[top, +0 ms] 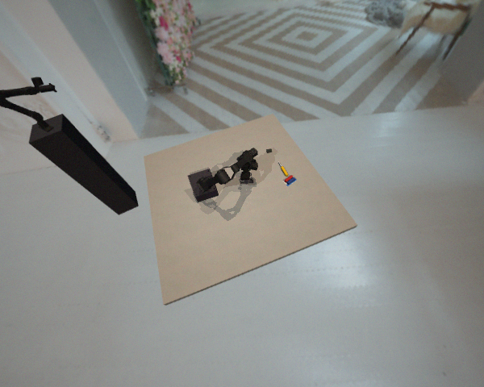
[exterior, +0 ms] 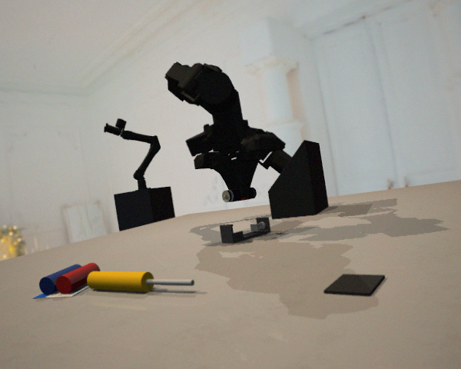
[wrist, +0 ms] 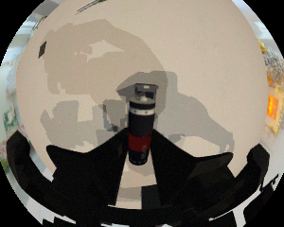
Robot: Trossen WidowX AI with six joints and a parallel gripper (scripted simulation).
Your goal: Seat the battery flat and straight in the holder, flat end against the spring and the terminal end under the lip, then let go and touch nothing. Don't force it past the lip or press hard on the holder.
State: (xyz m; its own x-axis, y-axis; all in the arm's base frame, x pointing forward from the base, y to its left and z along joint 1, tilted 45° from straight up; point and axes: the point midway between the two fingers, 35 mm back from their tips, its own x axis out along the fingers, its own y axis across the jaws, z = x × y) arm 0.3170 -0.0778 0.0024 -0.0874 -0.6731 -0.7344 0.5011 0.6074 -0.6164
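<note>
My gripper (exterior: 240,192) (wrist: 139,131) is shut on the battery (exterior: 236,195) (wrist: 141,124), a dark cylinder with a red band and a pale ring near its silvery end. The battery is held roughly level above the table, clear of the holder. The black holder (exterior: 237,237) (wrist: 146,87) stands on the table below, with an upright block at each end and a coil spring at its right end in the exterior view. In the wrist view, the battery and fingers hide most of the holder. In the top view, the battery cannot be made out.
A yellow-handled screwdriver (top: 284,170) (exterior: 119,281) lies beside a red cylinder (exterior: 78,277) and a blue cylinder (top: 291,182). A flat black square (top: 269,151) (exterior: 354,284) (wrist: 43,49) lies apart. A second arm stands on a dark pedestal (top: 81,162) beyond the table.
</note>
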